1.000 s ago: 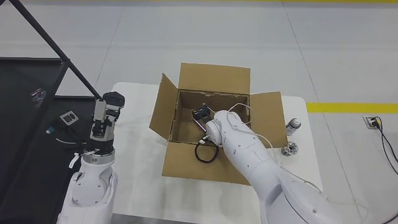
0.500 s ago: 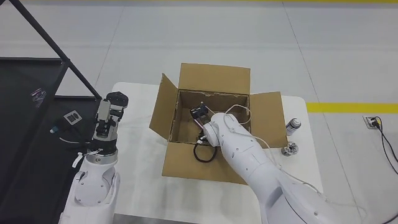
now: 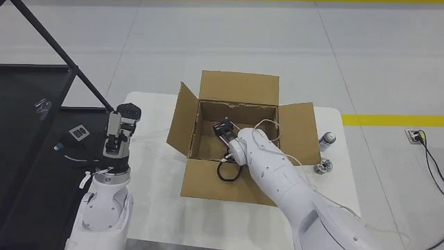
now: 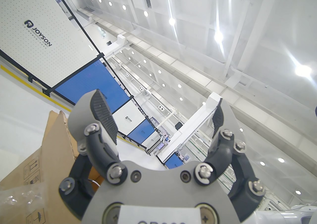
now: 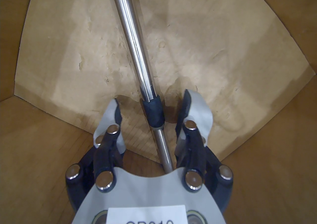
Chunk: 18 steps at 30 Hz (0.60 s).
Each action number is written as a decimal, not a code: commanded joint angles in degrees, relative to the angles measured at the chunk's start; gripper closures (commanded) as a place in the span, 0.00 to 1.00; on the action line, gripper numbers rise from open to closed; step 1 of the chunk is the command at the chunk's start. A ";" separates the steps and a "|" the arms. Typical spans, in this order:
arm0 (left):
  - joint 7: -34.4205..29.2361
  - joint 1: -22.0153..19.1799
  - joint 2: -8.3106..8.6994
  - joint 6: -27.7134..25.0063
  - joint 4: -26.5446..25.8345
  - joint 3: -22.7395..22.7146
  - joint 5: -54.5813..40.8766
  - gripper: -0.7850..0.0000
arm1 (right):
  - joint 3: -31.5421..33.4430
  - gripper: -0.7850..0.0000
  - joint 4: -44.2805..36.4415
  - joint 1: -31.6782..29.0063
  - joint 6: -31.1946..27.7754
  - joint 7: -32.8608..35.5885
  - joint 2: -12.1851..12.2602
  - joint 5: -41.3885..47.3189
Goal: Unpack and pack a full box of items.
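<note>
An open cardboard box (image 3: pixel 208 179) stands in the middle of the white table (image 3: pixel 152 187). My right arm reaches down into it. On the box floor lies a shiny metal rod (image 5: pixel 133 36) with a dark band around it. My right gripper (image 5: pixel 151 103) is open, one finger on each side of the band, not touching it. My left gripper (image 4: pixel 158 108) is open and empty, pointing up at the ceiling; it stands left of the box (image 4: pixel 47 150) in the top view (image 3: pixel 123 119).
A small spray can (image 3: pixel 325 140) and a small metal piece (image 3: pixel 322 167) sit on the table right of the box. A crinkled clear bag (image 4: pixel 22 200) lies near the left arm. A black frame and dark surface with small items border the table's left side.
The right arm shifted slightly inside the box. The left arm's wrist swung a little and came back near where it was.
</note>
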 commanded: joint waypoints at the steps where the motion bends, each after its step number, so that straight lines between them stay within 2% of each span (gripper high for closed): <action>1: 0.07 -0.02 0.03 -0.01 0.03 0.07 0.02 0.00 | 0.06 0.56 -0.30 -0.32 -0.22 -0.46 0.06 -0.30; 9: 0.42 0.72 0.17 -0.34 -0.39 -0.13 0.15 0.00 | 0.46 0.61 -0.69 -1.43 -0.31 -0.53 0.09 -1.02; 12: 0.66 1.20 0.24 -0.38 -0.71 -0.38 0.14 0.00 | 0.68 0.71 -0.62 -1.47 -0.08 -0.28 0.05 -1.18; 14: 0.74 1.45 0.27 -0.43 -0.98 -0.45 0.19 0.00 | 0.83 0.85 -0.63 -1.44 0.28 -0.24 0.01 -1.30; 15: 0.81 1.58 0.29 -0.48 -1.06 -0.49 0.19 0.00 | 0.92 1.00 -0.63 -1.36 0.46 -0.27 0.01 -1.35; 18: 0.98 1.78 0.33 -0.54 -1.32 -0.54 0.28 0.00 | 1.23 1.00 -0.72 -1.13 1.06 -0.44 0.03 -1.52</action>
